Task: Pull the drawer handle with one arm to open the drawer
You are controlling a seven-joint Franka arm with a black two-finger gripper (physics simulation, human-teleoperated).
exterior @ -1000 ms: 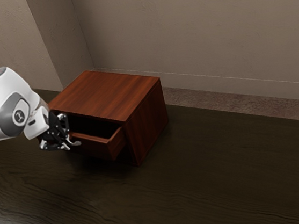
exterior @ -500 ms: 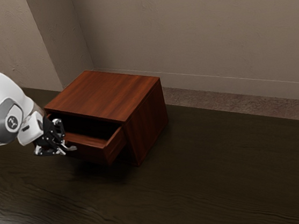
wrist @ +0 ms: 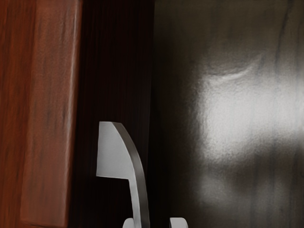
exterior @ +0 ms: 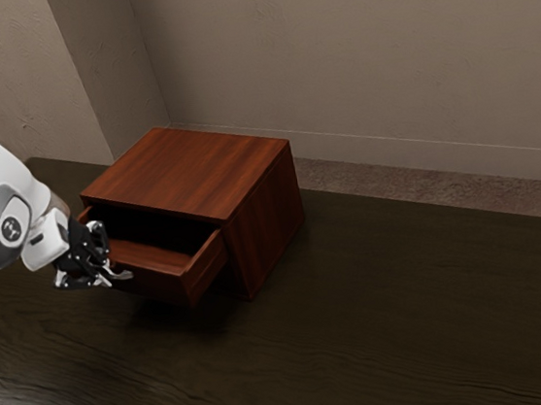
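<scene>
Dark wooden tabletop (exterior: 382, 327) carried the cabinet (exterior: 203, 171) near the wall corner, its drawer (exterior: 176, 270) standing partly out toward the exterior view's left. The tool (exterior: 91, 270) sat at the silver handle (wrist: 116, 156); whether it clamped or merely hooked it could not be told. Pulling straight and level along the drawer's run seemed wisest, lest its sides bind in the cabinet's opening. Bare tabletop before the drawer front left room.

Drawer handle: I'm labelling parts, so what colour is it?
The drawer handle is light grey, like brushed metal; it shows best in the wrist view.
</scene>
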